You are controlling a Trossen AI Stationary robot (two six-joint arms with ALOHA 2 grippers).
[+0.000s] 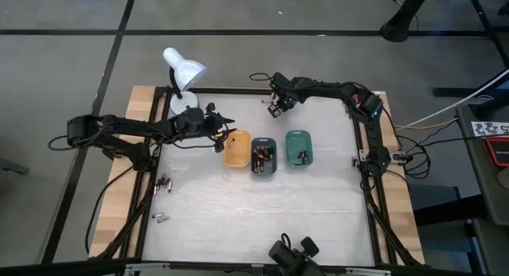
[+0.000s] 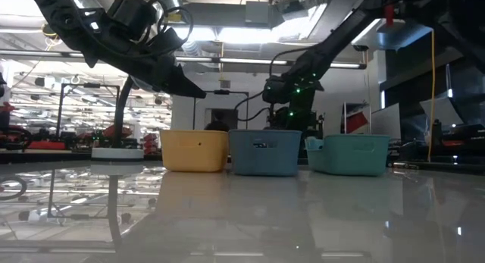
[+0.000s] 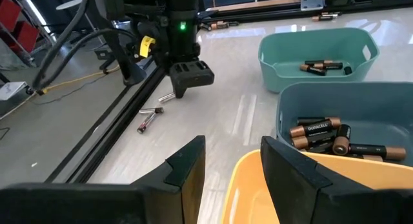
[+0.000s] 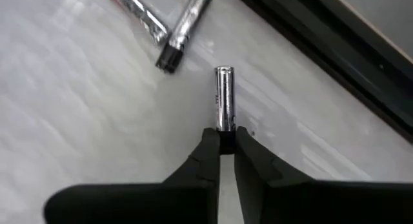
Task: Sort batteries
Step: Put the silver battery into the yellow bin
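My right gripper reaches steeply down at the table's far side and is shut on a silvery battery. Two more batteries lie on the table just beyond it. My left gripper hovers open over the far left rim of the orange tray, with nothing between its fingers. The middle blue tray holds several dark and copper batteries. The teal tray holds a few batteries. My right gripper pinches the battery's near, dark end between its two fingertips, coming steeply from above. The rest of the battery sticks out beyond the fingertips, low over the table. Whether it is lifted clear I cannot tell.
A white desk lamp stands at the far left corner. Loose batteries lie near the table's left edge and farther toward the front. A black frame rail runs close past the held battery.
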